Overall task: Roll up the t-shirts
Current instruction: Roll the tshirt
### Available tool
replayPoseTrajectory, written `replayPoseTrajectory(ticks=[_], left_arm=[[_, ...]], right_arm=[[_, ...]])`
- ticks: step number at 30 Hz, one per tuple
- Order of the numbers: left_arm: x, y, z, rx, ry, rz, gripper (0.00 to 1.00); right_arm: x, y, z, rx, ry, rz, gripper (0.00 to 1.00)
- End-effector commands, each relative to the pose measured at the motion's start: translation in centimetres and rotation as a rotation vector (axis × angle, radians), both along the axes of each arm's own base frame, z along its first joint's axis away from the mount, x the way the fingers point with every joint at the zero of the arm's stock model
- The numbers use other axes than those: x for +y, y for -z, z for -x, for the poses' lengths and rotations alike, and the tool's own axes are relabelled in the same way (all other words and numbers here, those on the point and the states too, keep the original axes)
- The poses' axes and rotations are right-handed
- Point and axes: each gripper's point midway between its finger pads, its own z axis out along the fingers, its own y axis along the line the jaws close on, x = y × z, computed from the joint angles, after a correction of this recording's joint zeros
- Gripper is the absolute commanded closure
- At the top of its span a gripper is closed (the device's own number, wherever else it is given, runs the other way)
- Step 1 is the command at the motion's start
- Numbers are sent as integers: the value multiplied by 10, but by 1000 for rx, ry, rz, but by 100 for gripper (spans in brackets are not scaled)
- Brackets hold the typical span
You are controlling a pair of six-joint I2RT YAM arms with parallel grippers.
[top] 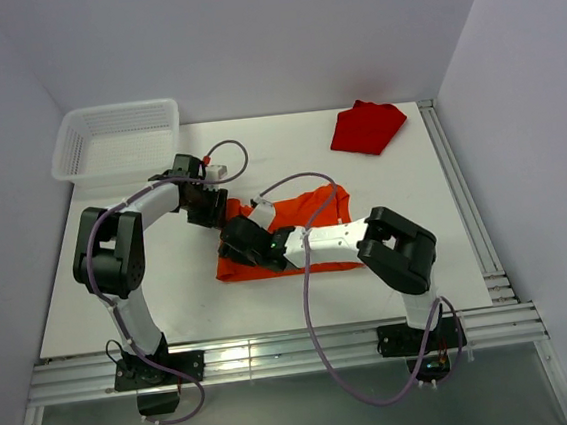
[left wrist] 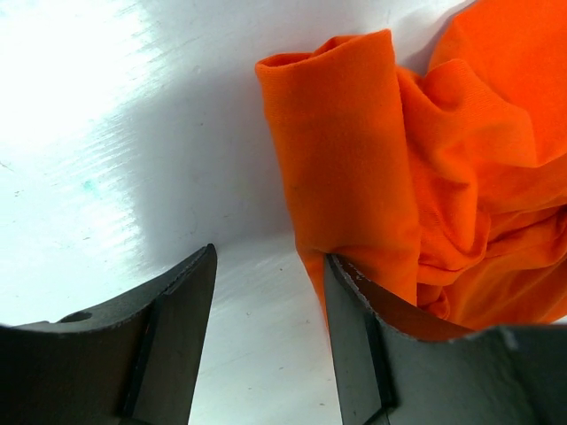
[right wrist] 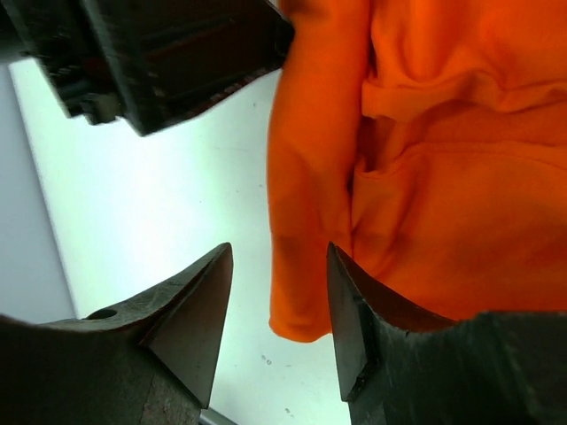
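Observation:
The orange t-shirt (top: 308, 210) lies crumpled in the middle of the table, its left edge folded into a thick roll (left wrist: 350, 150). The darker red t-shirt (top: 366, 127) lies bunched at the far right. My left gripper (top: 213, 212) is at the orange shirt's upper left corner. It (left wrist: 270, 254) is open over bare table, its right finger (left wrist: 372, 328) against the rolled edge. My right gripper (top: 234, 245) is at the shirt's lower left corner. It (right wrist: 279, 248) is open, with the end of the orange fold (right wrist: 306, 266) loose between its jaws.
A white mesh basket (top: 116, 138) stands at the far left corner. The left gripper's black body (right wrist: 168, 62) is close beside my right gripper. A metal rail (top: 463, 195) runs along the table's right edge, and grey walls enclose the table.

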Motion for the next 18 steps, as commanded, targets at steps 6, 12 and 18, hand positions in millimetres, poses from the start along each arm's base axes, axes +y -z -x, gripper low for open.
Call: replayPoseTrajectory(ticks=[6,12,18], left_arm=[[1,-11,-2,-37,-16,-8,43],[-1,-11,-2,-37,-14,-3,43],[-1,-11,-2,-35,-11,0,43]], right_arm=[[-9,-11,-17,-59,19,259,49],[8,-10,-28,-62,8,320,49],[5,17,-23,-13,-1,391,50]])
